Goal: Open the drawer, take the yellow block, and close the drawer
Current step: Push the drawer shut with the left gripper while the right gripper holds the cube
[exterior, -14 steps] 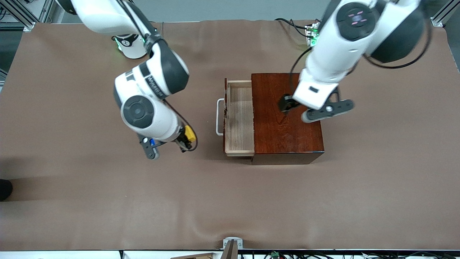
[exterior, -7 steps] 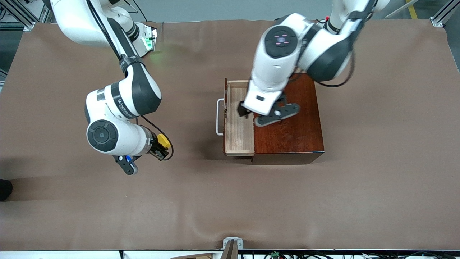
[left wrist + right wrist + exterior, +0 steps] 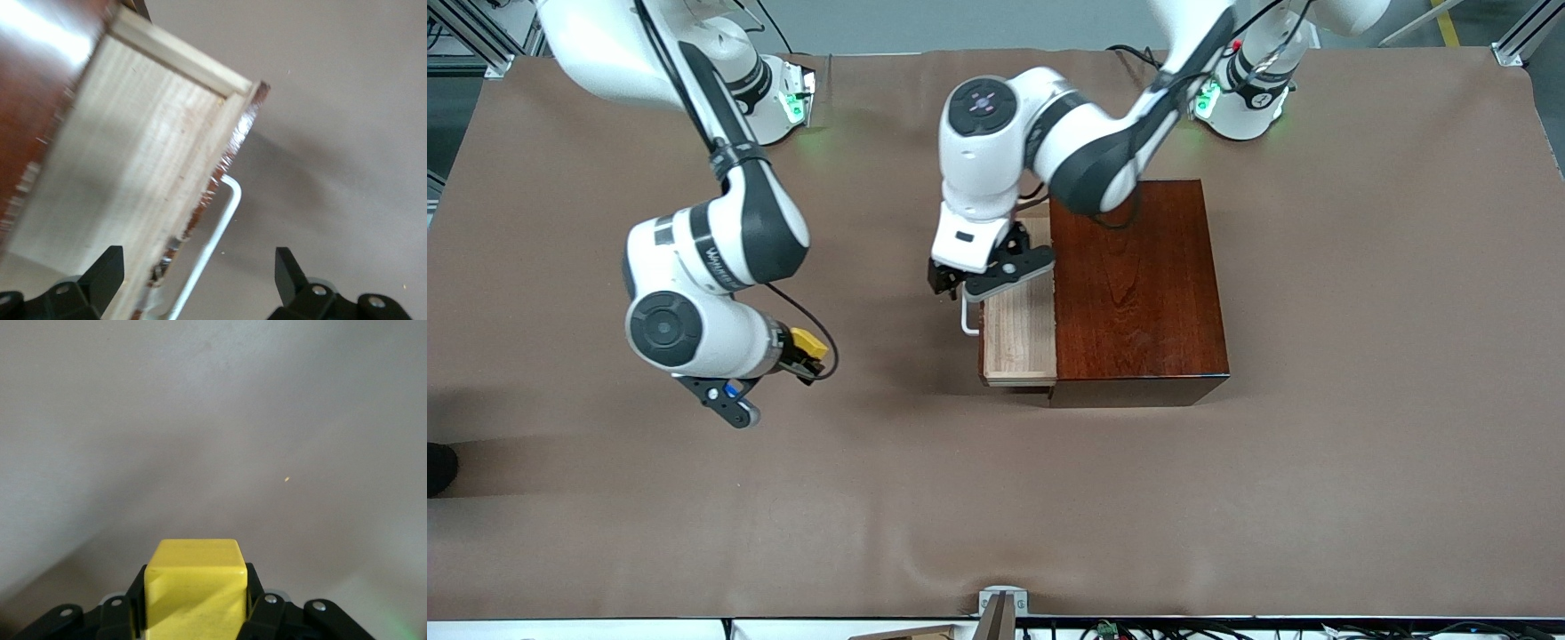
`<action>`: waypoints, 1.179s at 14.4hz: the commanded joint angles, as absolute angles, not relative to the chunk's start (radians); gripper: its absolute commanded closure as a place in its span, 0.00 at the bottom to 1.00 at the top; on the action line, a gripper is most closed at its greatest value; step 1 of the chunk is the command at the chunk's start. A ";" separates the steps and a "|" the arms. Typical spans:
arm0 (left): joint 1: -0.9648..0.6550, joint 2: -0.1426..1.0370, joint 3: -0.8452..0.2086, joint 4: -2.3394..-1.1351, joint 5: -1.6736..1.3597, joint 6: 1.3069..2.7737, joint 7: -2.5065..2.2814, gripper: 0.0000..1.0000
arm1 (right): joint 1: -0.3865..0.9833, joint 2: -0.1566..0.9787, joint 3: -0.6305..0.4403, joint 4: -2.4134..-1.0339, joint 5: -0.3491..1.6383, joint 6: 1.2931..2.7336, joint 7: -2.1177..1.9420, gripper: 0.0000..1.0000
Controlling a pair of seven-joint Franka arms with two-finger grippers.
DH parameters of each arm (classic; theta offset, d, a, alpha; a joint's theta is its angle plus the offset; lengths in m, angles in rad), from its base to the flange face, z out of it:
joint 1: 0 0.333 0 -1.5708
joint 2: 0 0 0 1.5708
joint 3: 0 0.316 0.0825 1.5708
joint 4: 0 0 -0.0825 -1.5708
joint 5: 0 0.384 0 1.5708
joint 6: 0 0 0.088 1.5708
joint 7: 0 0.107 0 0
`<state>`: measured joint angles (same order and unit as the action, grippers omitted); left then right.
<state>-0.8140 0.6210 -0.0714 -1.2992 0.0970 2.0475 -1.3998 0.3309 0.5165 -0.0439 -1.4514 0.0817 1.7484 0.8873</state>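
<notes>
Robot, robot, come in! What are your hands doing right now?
Right hand shut on the yellow block, over bare table. Left hand open, over the drawer handle. Drawer open, empty. Nothing in the way.

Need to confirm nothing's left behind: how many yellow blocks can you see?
1. The yellow block is clamped in the right gripper over bare table; the visible part of the drawer holds none, some is hidden.
</notes>
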 commanded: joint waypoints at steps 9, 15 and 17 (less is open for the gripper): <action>-0.999 0.818 0.032 -1.210 0.123 2.263 -1.807 0.00 | 0.126 0.362 -0.028 -1.815 -0.008 1.963 0.344 1.00; -0.999 0.822 0.049 -1.216 0.121 2.207 -1.887 0.00 | -0.023 0.371 -0.028 -1.949 -0.028 2.172 0.060 1.00; -0.999 0.818 0.063 -1.215 0.120 2.171 -1.904 0.00 | -0.063 0.377 -0.028 -1.994 -0.029 2.235 -0.017 1.00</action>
<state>-0.9890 0.8134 0.0433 -1.2460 0.0980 2.2211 -1.8673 -0.0157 0.4037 -0.0485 -1.9265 -0.0055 2.1828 0.0447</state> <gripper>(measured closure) 0.000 0.441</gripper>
